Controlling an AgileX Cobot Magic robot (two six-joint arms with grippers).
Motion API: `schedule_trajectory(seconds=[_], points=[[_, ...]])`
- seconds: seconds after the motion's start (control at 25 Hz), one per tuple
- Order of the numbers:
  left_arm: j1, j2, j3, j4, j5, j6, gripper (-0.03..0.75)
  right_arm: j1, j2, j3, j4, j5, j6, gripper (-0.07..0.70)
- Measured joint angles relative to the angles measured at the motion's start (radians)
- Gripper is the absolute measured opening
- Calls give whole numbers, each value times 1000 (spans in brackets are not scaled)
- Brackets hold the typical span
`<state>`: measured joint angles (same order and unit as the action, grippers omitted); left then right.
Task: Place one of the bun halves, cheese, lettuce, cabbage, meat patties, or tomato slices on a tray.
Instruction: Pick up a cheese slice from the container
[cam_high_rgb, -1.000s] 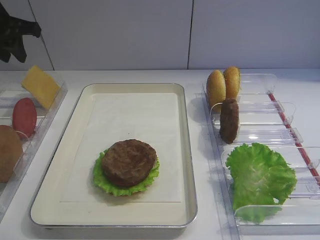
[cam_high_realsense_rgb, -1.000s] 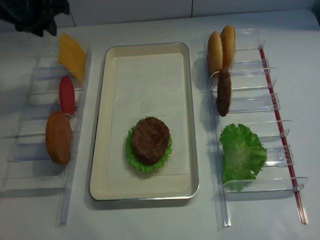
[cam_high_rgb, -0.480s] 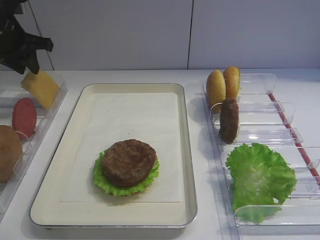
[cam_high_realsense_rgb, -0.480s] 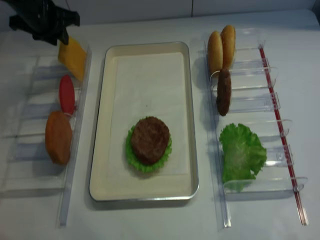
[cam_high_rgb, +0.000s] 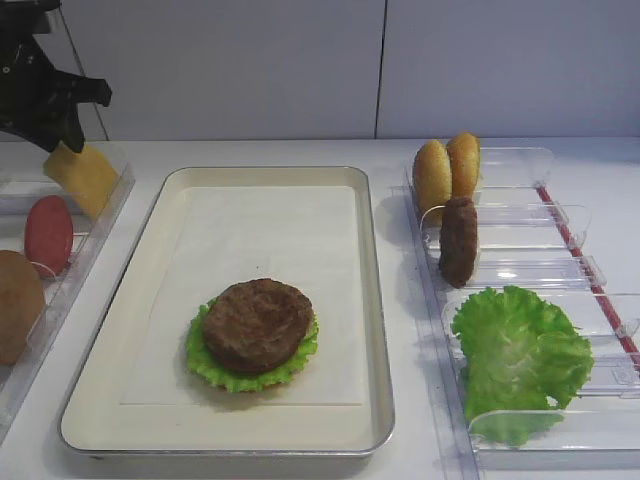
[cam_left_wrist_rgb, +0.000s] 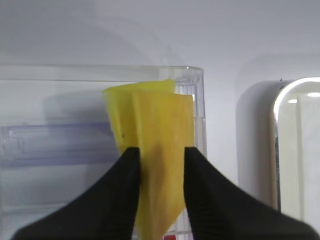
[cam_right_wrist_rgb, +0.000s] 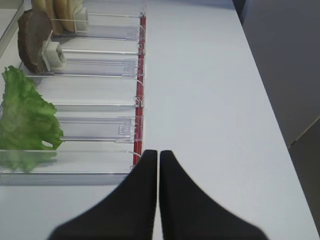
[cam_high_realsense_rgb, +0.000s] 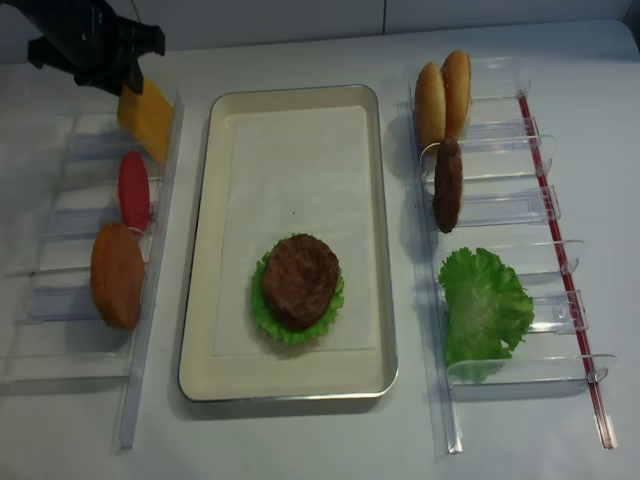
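Observation:
The yellow-orange cheese (cam_high_rgb: 85, 178) (cam_high_realsense_rgb: 148, 115) leans in the far slot of the left clear rack. My left gripper (cam_high_rgb: 58, 135) (cam_high_realsense_rgb: 118, 82) hangs over its top edge. In the left wrist view the open jaws of the left gripper (cam_left_wrist_rgb: 161, 150) straddle the cheese (cam_left_wrist_rgb: 157, 120), one finger on each side. The cream tray (cam_high_rgb: 380, 300) (cam_high_realsense_rgb: 388, 300) holds a meat patty (cam_high_rgb: 258, 325) on lettuce (cam_high_rgb: 200, 365). My right gripper (cam_right_wrist_rgb: 158, 152) is partly open and empty, beside the right rack over bare table.
The left rack also holds a tomato slice (cam_high_rgb: 48, 233) and a bun half (cam_high_rgb: 15, 305). The right rack (cam_high_rgb: 560, 215) carries two bun halves (cam_high_rgb: 447, 170), a patty (cam_high_rgb: 459, 240) and lettuce (cam_high_rgb: 520, 355). A red strip (cam_right_wrist_rgb: 140, 90) edges the right rack.
My left gripper has come down from the upper left corner onto the top of the cheese. Its jaws have narrowed a little. Nothing else has moved.

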<state>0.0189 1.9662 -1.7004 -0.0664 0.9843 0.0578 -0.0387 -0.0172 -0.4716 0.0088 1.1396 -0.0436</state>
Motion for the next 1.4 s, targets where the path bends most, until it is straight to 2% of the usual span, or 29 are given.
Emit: schedule_trajectory(seconds=[0.48,0.8,1.16,1.4], points=[[0,0,0,0,34,8,221,0,0,0,0,0,0,203],[0,0,0,-6,50,41,144,0,0,0,0,0,0,203],[0,0,0,-26,51,53,123,0,0,0,0,0,0,203],[0,12,-1,-51,56,61,57,0,0,0,0,0,-1,203]])
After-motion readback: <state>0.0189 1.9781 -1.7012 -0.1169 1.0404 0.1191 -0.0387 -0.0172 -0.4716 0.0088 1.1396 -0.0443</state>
